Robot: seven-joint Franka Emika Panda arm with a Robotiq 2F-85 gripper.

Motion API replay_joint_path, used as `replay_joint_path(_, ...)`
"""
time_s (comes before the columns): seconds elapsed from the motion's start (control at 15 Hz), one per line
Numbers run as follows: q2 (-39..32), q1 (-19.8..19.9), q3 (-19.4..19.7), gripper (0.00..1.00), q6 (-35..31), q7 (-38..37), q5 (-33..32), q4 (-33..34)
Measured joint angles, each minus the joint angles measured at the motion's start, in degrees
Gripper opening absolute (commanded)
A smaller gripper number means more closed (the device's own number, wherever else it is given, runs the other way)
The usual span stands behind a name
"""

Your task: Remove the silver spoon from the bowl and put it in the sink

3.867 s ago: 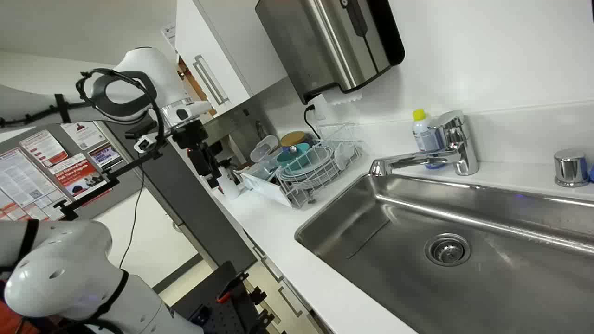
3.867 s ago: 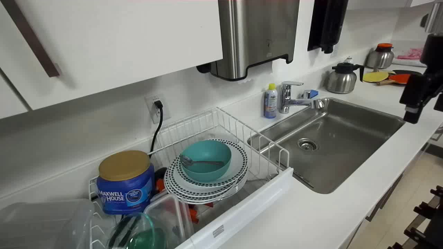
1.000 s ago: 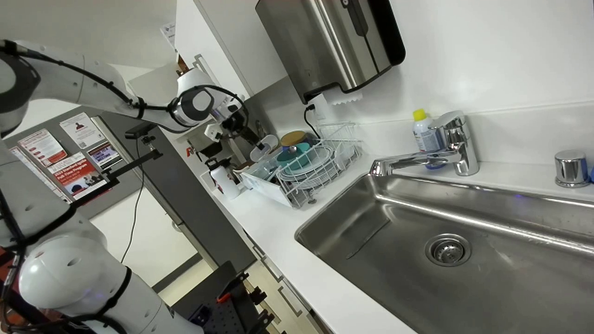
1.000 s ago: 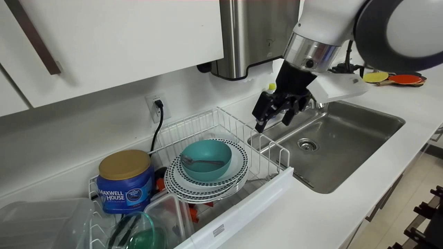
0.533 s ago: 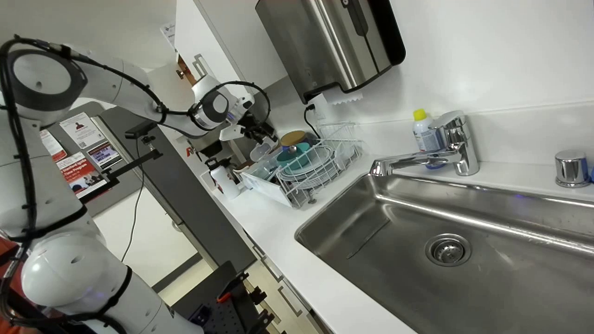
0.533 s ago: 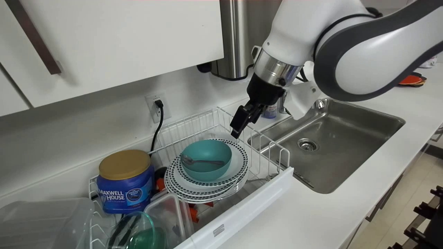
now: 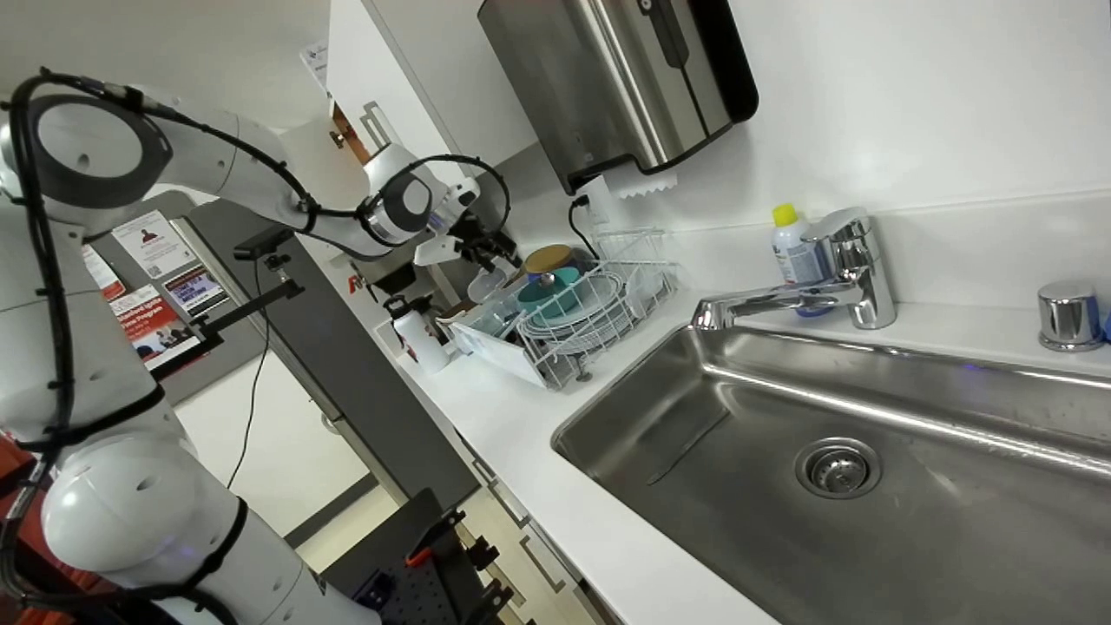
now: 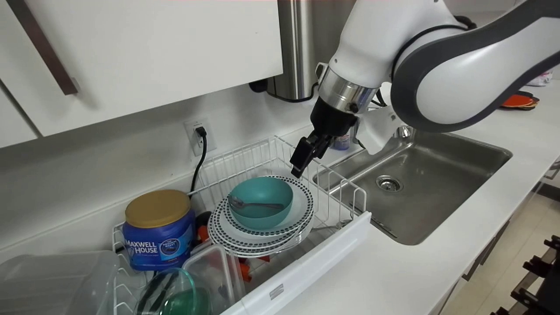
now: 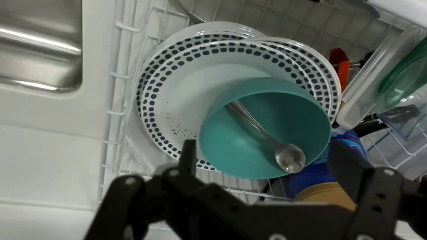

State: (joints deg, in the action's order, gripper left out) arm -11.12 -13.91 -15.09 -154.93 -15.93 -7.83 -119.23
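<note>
The silver spoon [image 8: 258, 205] lies inside the teal bowl [image 8: 266, 222], its head against the bowl wall. In the wrist view the spoon [image 9: 289, 157] shows its head near the rim of the bowl [image 9: 230, 150], and the handle end is hidden behind the near wall. The bowl sits tilted on stacked plates [image 8: 302, 197] in a wire rack. My gripper [image 8: 304, 162] is above the rack, up and to the side of the bowl, apart from it. In the wrist view the gripper [image 9: 263, 146] has wide-spread, empty fingers. The steel sink [image 7: 738, 538] is beside the rack.
The white wire rack [image 8: 356, 197] has raised sides between bowl and sink. A blue coffee tub [image 8: 157, 245] and clear containers [image 8: 57, 280] stand near the bowl. A cabinet [image 8: 153, 52] and towel dispenser [image 7: 616, 87] hang above. The faucet [image 7: 781, 299] reaches over the sink.
My arm has swung from beyond the sink's far front side to above the rack near the bowl. In the last half second it has barely moved. The spoon and bowl have not moved.
</note>
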Motion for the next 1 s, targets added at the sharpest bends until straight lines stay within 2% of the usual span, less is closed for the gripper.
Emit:
replay_joint_path(0.2, -0.86, -0.01, 0.44, 1.00, -5.88, 1.05, 0.67, -0.48)
replay_joint_path(0.4, -3.14, 0.35, 0.53, 1.00, -14.54, 6.67, 4.07, -0.95)
replay_joint_path(0.53, -5.20, 2.09, -1.39, 1.00, -19.71, 11.25, 6.24, -1.17)
replay_joint_path(0.73, -8.49, 6.08, -6.31, 1.00, -25.36, 16.89, 7.04, -1.20)
replay_joint_path(0.87, -10.47, 7.87, -8.65, 1.00, -27.17, 19.62, 6.43, -1.06)
replay_joint_path(1.0, -12.14, 8.22, -9.10, 1.00, -27.56, 21.49, 5.30, -0.51)
